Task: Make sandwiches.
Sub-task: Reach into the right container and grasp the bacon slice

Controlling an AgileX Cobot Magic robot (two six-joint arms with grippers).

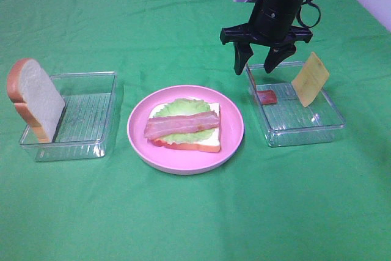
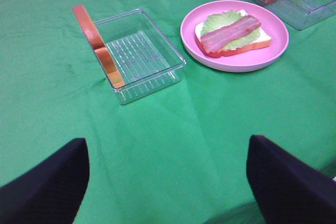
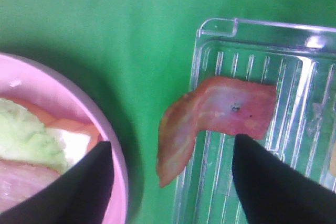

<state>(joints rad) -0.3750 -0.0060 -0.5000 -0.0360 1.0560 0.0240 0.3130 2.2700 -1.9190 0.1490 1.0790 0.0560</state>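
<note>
Right gripper (image 1: 255, 66) hangs above the tray (image 1: 305, 134) rim, jaws wide and empty, seemingly to pinch the bacon (image 3: 226, 111) draped there

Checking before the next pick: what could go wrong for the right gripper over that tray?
The bacon hangs over the tray wall, so the open right gripper may strike that wall or drag the strip onto the cloth. The cheese leans on the tray rim; a nudge might topple it.
</note>
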